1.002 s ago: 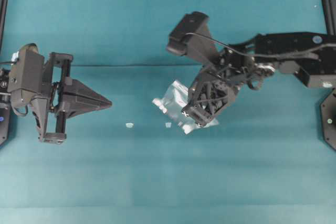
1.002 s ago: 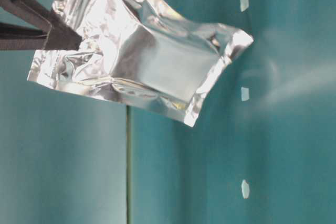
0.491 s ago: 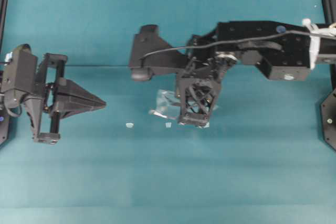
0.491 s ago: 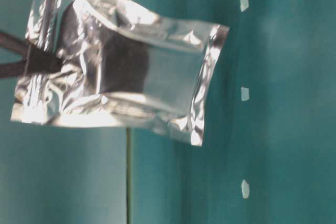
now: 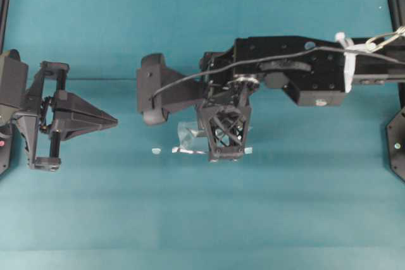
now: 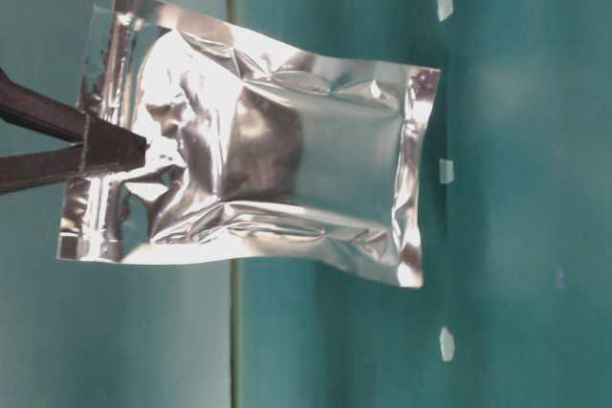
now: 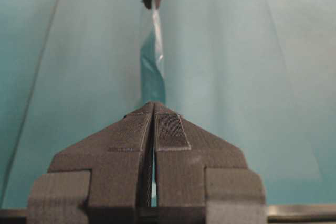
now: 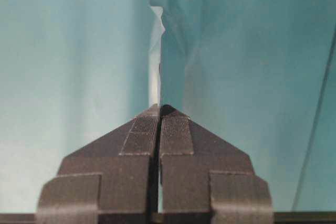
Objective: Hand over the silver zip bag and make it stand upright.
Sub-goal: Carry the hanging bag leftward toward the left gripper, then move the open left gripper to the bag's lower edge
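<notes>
The silver zip bag (image 6: 287, 179) is a crinkled foil pouch with a dark reflection. It hangs from my right gripper (image 6: 143, 148), which is shut on one short edge. From above, the right gripper (image 5: 224, 155) points down at mid-table, and only slivers of the bag (image 5: 188, 135) show beneath it. The right wrist view has the bag (image 8: 156, 51) edge-on, running away from the closed tips (image 8: 159, 109). My left gripper (image 5: 116, 120) is shut and empty, well to the left of the bag. Its tip (image 7: 154, 105) points at the bag's thin edge (image 7: 153, 69).
Tiny pale scraps lie on the teal cloth: one (image 5: 156, 150) between the two grippers, others (image 6: 446, 171) near the bag's lower edge. The right arm's wrist camera housing (image 5: 152, 90) juts out to the left of the bag. Black frame posts stand at both side edges.
The right arm has swung left with the bag, and its gripper now points straight down. The bag has turned from slanted to hanging square. The left gripper has drawn back slightly to the left.
</notes>
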`<state>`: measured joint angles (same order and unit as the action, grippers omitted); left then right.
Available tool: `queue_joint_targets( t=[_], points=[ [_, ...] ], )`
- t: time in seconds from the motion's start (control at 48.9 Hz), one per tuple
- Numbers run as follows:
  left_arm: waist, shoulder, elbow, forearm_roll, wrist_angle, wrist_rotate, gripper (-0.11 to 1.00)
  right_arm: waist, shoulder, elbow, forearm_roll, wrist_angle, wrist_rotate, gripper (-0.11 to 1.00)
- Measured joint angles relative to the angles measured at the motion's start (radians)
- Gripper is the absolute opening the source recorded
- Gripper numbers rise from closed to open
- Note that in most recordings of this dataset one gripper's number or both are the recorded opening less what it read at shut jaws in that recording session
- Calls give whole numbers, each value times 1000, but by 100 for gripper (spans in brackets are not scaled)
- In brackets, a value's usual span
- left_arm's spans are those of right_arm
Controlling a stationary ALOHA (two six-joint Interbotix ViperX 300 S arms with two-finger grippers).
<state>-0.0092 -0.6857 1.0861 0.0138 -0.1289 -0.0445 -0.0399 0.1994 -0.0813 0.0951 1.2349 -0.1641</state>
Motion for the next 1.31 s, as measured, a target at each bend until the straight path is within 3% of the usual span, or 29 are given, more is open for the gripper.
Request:
queue_joint_targets(
  t=[0.266,0.491,0.695,0.859,0.982,1.207,1.309],
  points=[
    [8,2,5,2,0,0,-8,8,26,-17,-5,3,-11,-3],
    [15,2,5,2,0,2,-8,14,57,-48,-64,49,-29,-3],
    [43,2,6,2,12,-3,-7,20,69,-66,-75,57,-40,-3],
    [46,8,18,0,12,-49,0,21,75,-67,-75,49,-41,-3],
    [46,28,34,2,9,-92,15,21,77,-67,-77,43,-41,-3],
    [48,84,61,2,-61,-123,80,26,78,-67,-78,32,-44,-3],
    [49,137,67,0,-95,-130,97,31,78,-67,-78,32,-44,-3]
  ],
)
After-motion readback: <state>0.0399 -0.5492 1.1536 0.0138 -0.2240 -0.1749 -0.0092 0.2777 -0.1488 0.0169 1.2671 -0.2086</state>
